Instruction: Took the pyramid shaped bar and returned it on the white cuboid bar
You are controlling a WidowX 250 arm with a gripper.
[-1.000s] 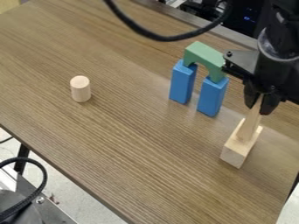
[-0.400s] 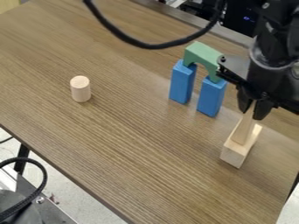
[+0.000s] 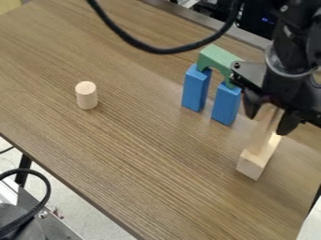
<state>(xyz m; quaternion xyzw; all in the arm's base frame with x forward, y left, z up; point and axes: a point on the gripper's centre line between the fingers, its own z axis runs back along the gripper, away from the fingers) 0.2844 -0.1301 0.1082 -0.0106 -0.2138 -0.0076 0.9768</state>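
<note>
Brown table [image 3: 138, 154]; upright cylinder [image 3: 87, 96]; two blue blocks [image 3: 195, 90]; pale cuboid bar [image 3: 252, 165].

passage lies between the cylinder [image 3: 87, 96] and 2 blue blocks [image 3: 195, 89].

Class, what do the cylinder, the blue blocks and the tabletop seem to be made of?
The cylinder looks like bare wood: pale tan, unpainted. The blue blocks are probably painted wood, evenly coloured, though plastic is possible. The tabletop shows streaky brown grain: wood or wood-look laminate.

Two blue blocks [image 3: 195, 90] (a pair), one green arch [image 3: 216, 56], one cylinder [image 3: 87, 97], one tapered bar [image 3: 260, 136], one cuboid [image 3: 252, 165]
</note>
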